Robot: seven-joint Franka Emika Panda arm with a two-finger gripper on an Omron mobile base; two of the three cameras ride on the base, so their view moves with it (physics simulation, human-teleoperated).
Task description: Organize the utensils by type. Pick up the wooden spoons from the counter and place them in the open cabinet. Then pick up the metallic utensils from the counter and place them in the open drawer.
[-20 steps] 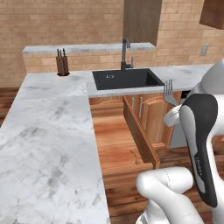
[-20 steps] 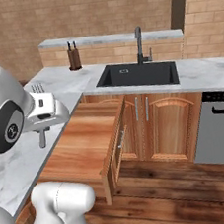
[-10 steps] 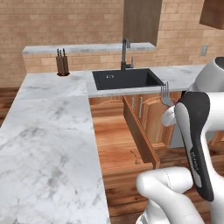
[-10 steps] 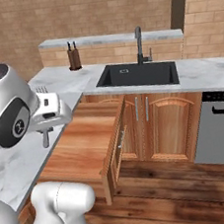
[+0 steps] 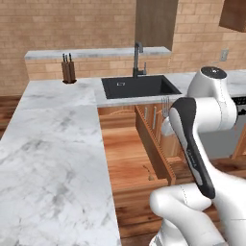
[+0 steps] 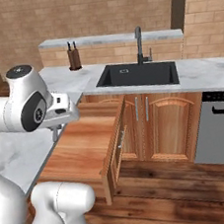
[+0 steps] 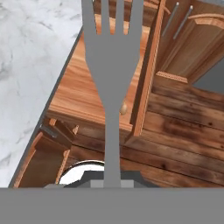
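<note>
Holding the slim silver-grey four-tined fork (image 7: 112, 70) by its handle, the robot's two-finger gripper (image 7: 112, 181) had its jaws pinched tight on the metal, the tines pointing away from the hand toward twelve o'clock in the hand view. From where I stood the fork's tines (image 5: 165, 103) poked up just beside the white arm, at about nine o'clock of its big elbow joint, near the front corner of the black sink basin (image 5: 139, 86). Below lay the wide shallow wooden drawer (image 6: 88, 144), pulled out from under the white marble countertop (image 5: 53, 139), and in the left base view a small thin coppery spoon (image 5: 148, 173) seemed to rest near the drawer's front wall. No wooden spoons lay on the counter, so I judged the job was on its second half, the metal pieces. The fork hung over the drawer's outer edge rather than its middle; the next move, I'd say, called for carrying it inward over the plain wood floor, lowering, then letting go.
</note>
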